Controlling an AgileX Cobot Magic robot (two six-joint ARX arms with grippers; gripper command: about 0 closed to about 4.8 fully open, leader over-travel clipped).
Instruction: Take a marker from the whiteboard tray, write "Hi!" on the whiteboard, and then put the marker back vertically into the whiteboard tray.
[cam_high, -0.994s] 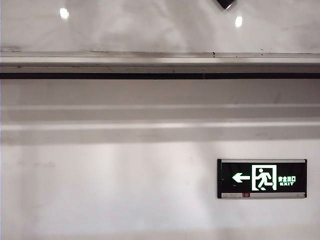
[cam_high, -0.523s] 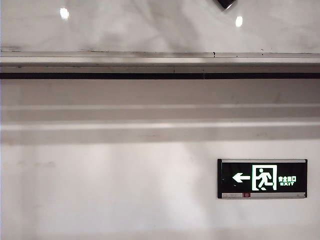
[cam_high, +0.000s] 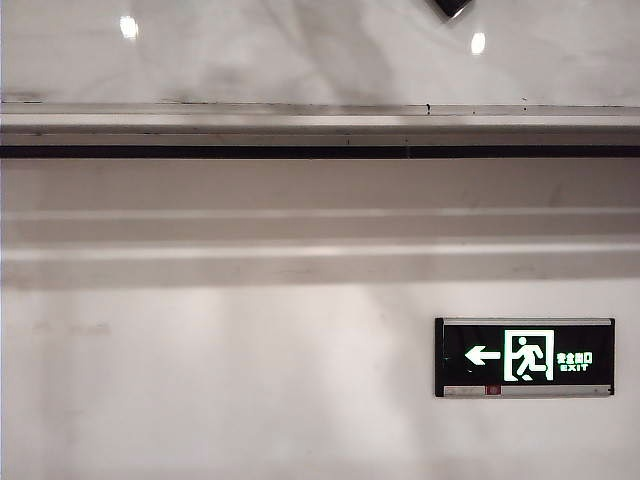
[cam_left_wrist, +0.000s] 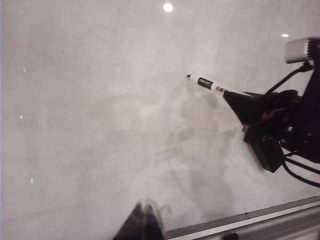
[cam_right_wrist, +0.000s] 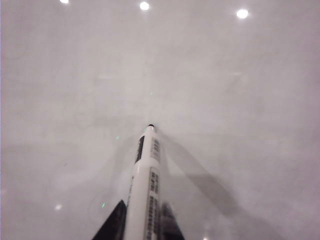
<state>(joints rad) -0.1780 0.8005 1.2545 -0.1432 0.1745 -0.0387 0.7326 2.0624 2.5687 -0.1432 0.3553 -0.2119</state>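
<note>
- Glossy white whiteboard (cam_left_wrist: 100, 115) is filling both wrist views, with ceiling-light spots reflecting in it.
- Right gripper (cam_right_wrist: 142, 225) is pinching the marker (cam_right_wrist: 145, 195) between its two dark fingers (cam_right_wrist: 114, 225); jaws are standing narrow, closed on the white barrel.
- Marker is sticking out past the fingertips toward the whiteboard, dark tip leading, black printing on the barrel showing.
- In the left wrist view the right gripper (cam_left_wrist: 235, 97) is sitting in front of the whiteboard, well above the whiteboard tray (cam_left_wrist: 260, 222), with the marker (cam_left_wrist: 210, 85) angling up and away from it.
- Marker tip is sitting right at the whiteboard surface; can't tell whether it is actually touching.
- Left gripper (cam_left_wrist: 142, 225) is hanging low in front of the whiteboard, just beside the tray's near end; only a blurred dark tip is showing, the gripper is closed, and nothing is visibly sitting in it.
- Exterior view is showing the whiteboard (cam_high: 300, 50) above the whiteboard tray (cam_high: 320, 135), a silvery ledge with a dark stripe, and an exit sign (cam_high: 524, 357) on the wall well below the tray.
</note>
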